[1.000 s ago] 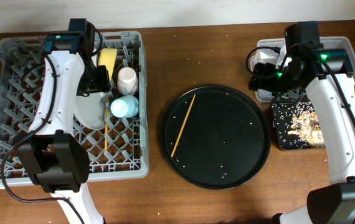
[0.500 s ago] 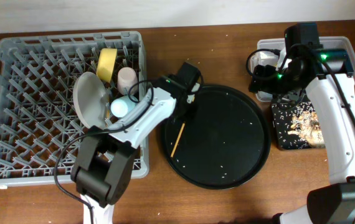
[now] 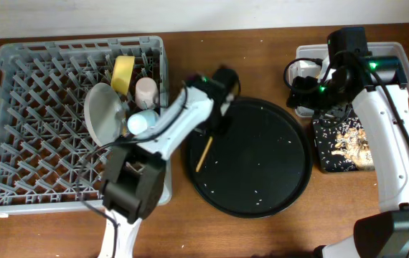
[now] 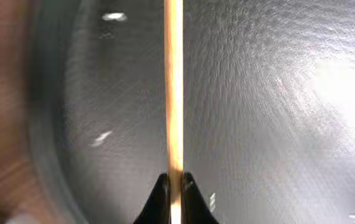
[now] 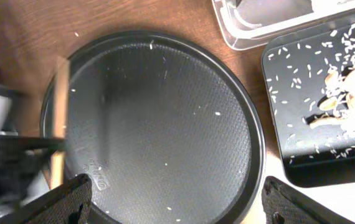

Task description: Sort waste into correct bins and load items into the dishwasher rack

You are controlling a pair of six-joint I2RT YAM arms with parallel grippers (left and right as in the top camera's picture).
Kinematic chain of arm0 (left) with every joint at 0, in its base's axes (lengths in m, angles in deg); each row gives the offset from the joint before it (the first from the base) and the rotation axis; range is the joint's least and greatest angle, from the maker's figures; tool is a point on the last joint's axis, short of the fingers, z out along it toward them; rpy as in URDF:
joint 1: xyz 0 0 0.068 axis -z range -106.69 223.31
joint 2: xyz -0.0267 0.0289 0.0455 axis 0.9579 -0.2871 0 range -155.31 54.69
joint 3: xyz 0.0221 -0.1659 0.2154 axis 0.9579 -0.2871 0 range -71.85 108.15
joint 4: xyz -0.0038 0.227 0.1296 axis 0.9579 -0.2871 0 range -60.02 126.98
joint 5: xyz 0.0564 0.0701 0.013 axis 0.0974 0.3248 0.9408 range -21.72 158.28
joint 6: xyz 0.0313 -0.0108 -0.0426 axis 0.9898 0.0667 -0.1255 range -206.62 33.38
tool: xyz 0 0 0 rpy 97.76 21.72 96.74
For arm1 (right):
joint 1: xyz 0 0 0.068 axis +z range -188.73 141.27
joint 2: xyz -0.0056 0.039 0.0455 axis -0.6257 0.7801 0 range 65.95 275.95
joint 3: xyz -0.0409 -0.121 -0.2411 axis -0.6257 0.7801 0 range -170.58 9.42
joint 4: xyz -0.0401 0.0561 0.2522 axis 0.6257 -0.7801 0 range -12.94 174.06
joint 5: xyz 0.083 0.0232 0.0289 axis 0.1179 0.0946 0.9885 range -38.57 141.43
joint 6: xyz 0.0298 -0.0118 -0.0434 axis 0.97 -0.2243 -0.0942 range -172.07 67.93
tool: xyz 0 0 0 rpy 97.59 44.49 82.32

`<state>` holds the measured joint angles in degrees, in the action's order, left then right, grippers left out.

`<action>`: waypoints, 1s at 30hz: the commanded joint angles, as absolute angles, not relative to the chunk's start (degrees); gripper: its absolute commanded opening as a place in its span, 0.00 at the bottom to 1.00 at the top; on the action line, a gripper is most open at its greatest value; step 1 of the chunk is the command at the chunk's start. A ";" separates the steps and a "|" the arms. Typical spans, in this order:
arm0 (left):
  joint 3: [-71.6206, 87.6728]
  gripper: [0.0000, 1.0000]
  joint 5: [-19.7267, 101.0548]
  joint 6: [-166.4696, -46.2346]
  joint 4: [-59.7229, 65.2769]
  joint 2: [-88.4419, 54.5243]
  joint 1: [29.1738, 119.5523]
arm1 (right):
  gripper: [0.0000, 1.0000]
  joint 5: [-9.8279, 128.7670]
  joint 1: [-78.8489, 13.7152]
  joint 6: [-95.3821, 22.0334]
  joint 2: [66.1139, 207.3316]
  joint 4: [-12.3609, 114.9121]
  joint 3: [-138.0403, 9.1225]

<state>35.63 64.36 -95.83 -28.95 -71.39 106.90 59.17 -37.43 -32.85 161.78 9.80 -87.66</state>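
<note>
A thin wooden chopstick [image 3: 204, 153] is held just above the large round black tray [image 3: 262, 172], near its left side. My left gripper [image 3: 216, 126] is over the stick's upper end. In the left wrist view the gripper [image 4: 174, 186] is shut on the chopstick [image 4: 174, 93], which runs straight away from the jaws. The grey dishwasher rack [image 3: 39, 150] holds the plate [image 3: 102, 115], the yellow bowl [image 3: 123, 73], the pink cup [image 3: 146, 92] and the blue cup [image 3: 139, 123]. My right gripper [image 5: 177, 202] hangs open with nothing between its fingers, up by the clear tub [image 3: 398, 54].
Beside the tub, the shallow black rectangular tray [image 3: 321, 159] holds brownish scraps and rice [image 5: 345, 81]. Loose rice grains dot the round tray [image 5: 165, 124]. My left arm reaches from the rack's right edge across to the round tray.
My left arm swung from the rack across to the round tray and its gripper shut on the chopstick. The right arm has not moved.
</note>
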 commanded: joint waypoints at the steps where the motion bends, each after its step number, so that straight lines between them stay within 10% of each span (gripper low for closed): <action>1: 53.66 0.00 64.62 -94.43 -41.08 -70.32 100.69 | 0.88 58.45 -37.21 -33.26 161.93 9.82 -87.99; 4: 71.30 0.01 67.81 -94.56 -59.26 -70.32 90.83 | 0.88 58.26 -37.21 -33.88 161.93 9.89 -87.99; 14: 55.65 0.01 85.14 -99.39 -59.74 -69.69 79.53 | 0.89 58.26 -37.21 -35.38 161.93 9.89 -87.99; 16: 54.93 0.60 87.85 -99.37 -59.70 -69.82 79.51 | 0.89 58.28 -37.21 -35.38 161.93 9.61 -87.99; 18: 54.93 0.74 87.77 -99.39 -58.89 -69.82 79.53 | 0.89 58.28 -37.21 -35.36 161.93 9.41 -87.99; 30: 83.61 0.99 64.82 -97.25 -50.91 -69.27 79.69 | 0.98 55.26 -37.26 -39.80 141.87 -3.31 -100.05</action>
